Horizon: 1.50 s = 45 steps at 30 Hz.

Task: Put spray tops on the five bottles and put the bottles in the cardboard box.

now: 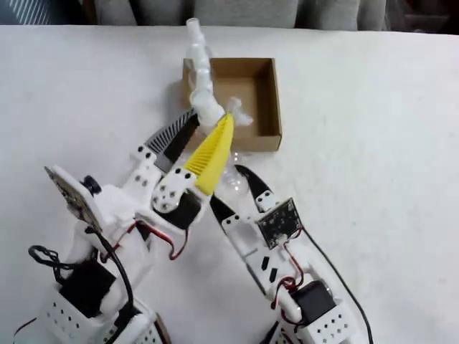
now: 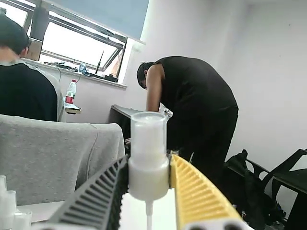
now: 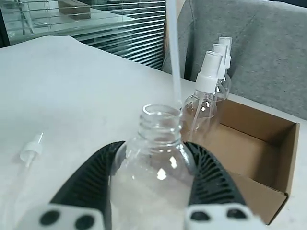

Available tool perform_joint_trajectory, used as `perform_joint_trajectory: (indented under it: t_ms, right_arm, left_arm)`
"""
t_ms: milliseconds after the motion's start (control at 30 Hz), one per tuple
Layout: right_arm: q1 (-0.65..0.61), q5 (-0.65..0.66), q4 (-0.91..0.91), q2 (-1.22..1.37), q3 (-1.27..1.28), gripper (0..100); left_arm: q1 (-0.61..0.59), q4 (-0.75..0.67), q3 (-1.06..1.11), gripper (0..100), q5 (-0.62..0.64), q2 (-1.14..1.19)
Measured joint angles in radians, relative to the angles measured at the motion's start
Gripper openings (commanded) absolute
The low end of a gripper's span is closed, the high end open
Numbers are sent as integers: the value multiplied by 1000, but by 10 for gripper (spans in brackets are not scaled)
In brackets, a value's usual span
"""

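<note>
High view: left gripper (image 1: 211, 116) pinches spray top (image 1: 209, 107) over near-left corner of box (image 1: 267, 79). Right gripper (image 1: 225, 183) clamps bottle (image 1: 231, 172) just before the box.
Left wrist view: spray top upright, tube pointing down.
Right wrist view: bottle upright, neck open. Tube (image 3: 172, 52) hangs vertical just beyond the neck, boxward. 3 capped bottles (image 3: 205, 96) at box's far corner. 1 loose top (image 3: 31, 151) on table (image 3: 72, 86).

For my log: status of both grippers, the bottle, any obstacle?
Left gripper shut on spray top. Right gripper shut on open bottle. Tube by the neck, not yet inside. No obstacle seen.
</note>
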Motion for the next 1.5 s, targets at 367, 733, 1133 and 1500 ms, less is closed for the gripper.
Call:
perform_joint_trajectory:
  t_ms: [367, 733, 1133, 1500]
  right_arm:
    - [0, 0, 0, 0, 0, 16]
    - [-2, 5, 0, 0, 0, 16]
    - [2, 5, 0, 0, 0, 16]
    - [0, 5, 23, 0, 0, 16]
  left_arm:
    - [0, 44, 0, 24, 9, 0]
    - [0, 118, 0, 24, 9, 0]
    - [0, 160, 0, 24, 12, 0]
    - [-103, 11, -68, 24, 109, 0]
